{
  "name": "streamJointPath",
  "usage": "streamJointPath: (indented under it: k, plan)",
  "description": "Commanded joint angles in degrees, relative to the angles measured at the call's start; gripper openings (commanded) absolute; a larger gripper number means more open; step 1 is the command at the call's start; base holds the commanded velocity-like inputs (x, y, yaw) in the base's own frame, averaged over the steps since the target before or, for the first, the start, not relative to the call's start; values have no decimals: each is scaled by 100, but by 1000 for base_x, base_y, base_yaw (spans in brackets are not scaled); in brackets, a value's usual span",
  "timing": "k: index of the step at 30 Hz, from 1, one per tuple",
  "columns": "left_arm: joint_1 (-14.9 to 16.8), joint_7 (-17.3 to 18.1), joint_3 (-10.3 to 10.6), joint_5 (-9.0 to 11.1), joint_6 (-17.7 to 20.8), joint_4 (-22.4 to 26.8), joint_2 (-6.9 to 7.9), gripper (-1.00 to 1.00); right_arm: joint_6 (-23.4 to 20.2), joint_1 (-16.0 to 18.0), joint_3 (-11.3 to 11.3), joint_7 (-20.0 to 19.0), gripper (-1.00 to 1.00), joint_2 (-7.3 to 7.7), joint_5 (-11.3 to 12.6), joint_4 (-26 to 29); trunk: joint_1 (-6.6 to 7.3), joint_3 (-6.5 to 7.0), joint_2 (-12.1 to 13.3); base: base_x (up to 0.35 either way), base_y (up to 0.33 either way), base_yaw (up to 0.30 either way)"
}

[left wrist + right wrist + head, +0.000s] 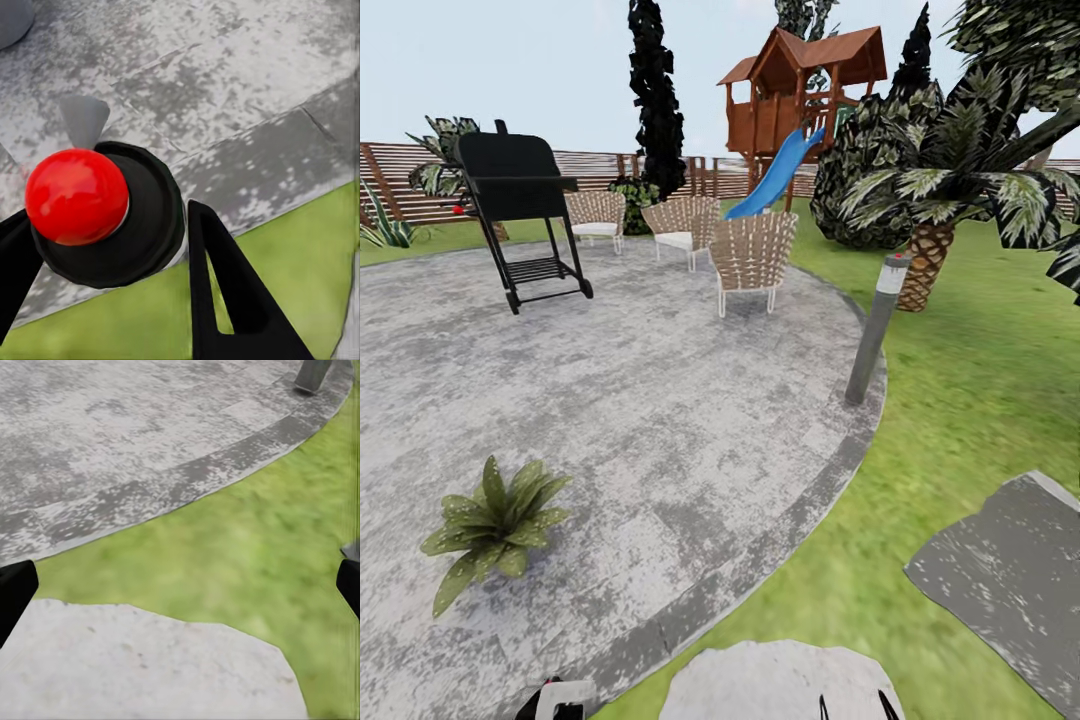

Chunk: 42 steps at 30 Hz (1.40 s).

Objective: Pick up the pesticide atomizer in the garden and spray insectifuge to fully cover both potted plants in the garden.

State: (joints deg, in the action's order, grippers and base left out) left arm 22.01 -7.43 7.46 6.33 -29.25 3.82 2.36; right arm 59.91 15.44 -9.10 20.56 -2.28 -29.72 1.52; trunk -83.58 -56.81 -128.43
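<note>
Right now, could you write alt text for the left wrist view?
The left gripper, its black fingers closed on the dark round atomizer bottle with a glossy red tip, above the grey paved patio's edge and green lawn.

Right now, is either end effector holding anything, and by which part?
The left end effector holds the pesticide atomizer, its fingers on either side of the dark body just below the red tip. The right end effector is open with nothing between its fingers.

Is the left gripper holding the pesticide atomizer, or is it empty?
Holding it. In the left wrist view the pesticide atomizer, red tip toward the camera, sits between the left gripper jaws, which close against its black body.
</note>
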Motion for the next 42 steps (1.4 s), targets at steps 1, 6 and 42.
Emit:
streamJointPath:
  k: [1, 6, 42]
  plan:
    - [2, -13, 53, 56, -20, -7, 1, -100, 9, 3, -44, 28, 100, -1, -52, -3, 1, -5, -2, 0, -268, 0]
    - [5, -13, 49, 57, -18, -13, 9, -100, 9, 3, -60, 36, 100, -6, -34, -4, 1, -5, -2, 0, -271, -59]
    - [4, -4, 53, 124, -11, -21, 17, -100, 9, 3, -65, 45, 100, -1, -34, -3, 1, -5, -2, 0, -15, -298]
